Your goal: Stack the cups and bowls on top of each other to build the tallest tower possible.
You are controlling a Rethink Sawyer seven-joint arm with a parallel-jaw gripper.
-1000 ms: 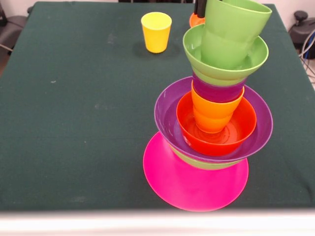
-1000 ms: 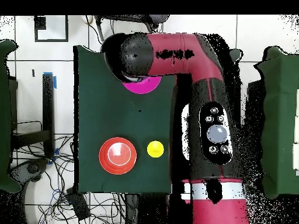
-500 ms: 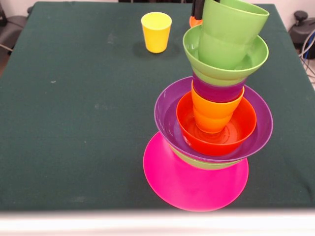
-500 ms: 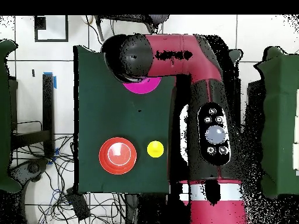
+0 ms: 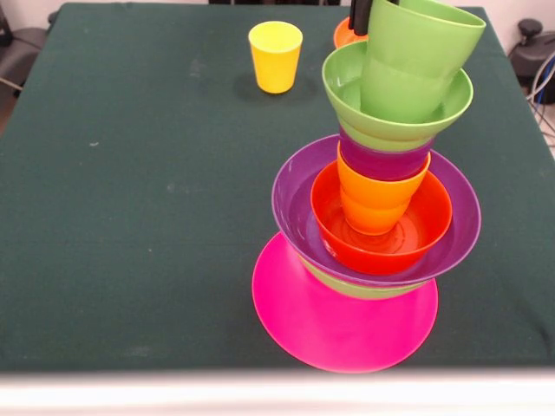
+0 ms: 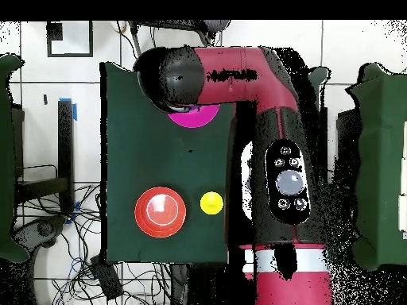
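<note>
the tower [image 5: 377,208] stands near the front edge of the desk [image 5: 130,191], widest pieces low so it carries weight: pink plate [image 5: 338,316] as base, a sliver of green bowl [image 5: 355,288] over it, then the wide purple bowl [image 5: 290,208], an orange-red bowl [image 5: 416,234] nested inside, the orange cup [image 5: 377,199], a purple cup [image 5: 381,160], the light green bowl [image 5: 342,82], and the green cup [image 5: 412,61] on top. that top cup sits tilted in its bowl, leaning toward the right of the front view, and i judge it not yet settled square.

my fingers [image 5: 360,16] show only as a dark bit at the cup's upper left, right by its rim. they are cut off by the picture's top edge, so i cannot tell how far apart they are or whether they have hold of the cup.

the yellow cup [image 5: 276,56] stands alone, well apart from the tower, upright and within easy reach for a later pick. the second orange-red bowl [image 6: 160,211] rests on the desk too; in the front view only its edge peeks from behind the tower. overhead, my arm [image 6: 238,67] covers the tower almost wholly, leaving just a pink crescent. the small ribbed bowl i cannot find in either view.
</note>
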